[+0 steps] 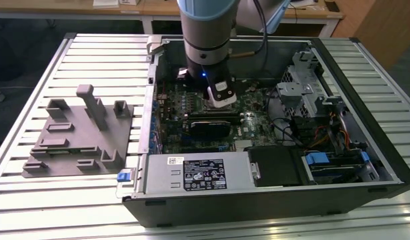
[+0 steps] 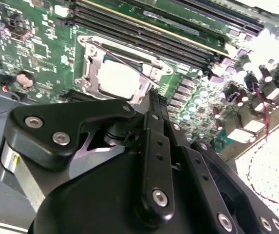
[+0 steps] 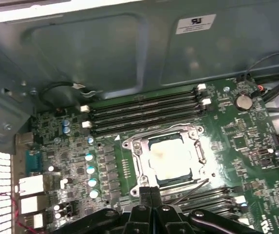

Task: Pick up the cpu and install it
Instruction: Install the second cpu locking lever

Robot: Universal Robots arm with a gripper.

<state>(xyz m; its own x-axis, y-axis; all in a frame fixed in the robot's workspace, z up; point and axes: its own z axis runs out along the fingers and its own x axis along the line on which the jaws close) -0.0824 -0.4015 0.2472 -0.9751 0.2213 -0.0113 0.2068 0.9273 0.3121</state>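
A robot arm reaches straight down into an open computer case (image 1: 365,165) lying on a slatted table (image 1: 31,200). The cpu (image 3: 172,158), a pale square chip, sits flat inside the metal socket frame (image 3: 129,146) on the green board (image 3: 246,131), directly below and just ahead of the gripper (image 3: 151,192). The fingers (image 2: 154,105) are pressed together, holding nothing, tips close above the socket's edge. A grey tray (image 1: 71,150) lies beside the case

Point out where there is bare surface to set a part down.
Free: slatted table in front of the grey tray, and at the exterior view's far left. Crowded: inside the computer case, where the gripper hangs over the motherboard.
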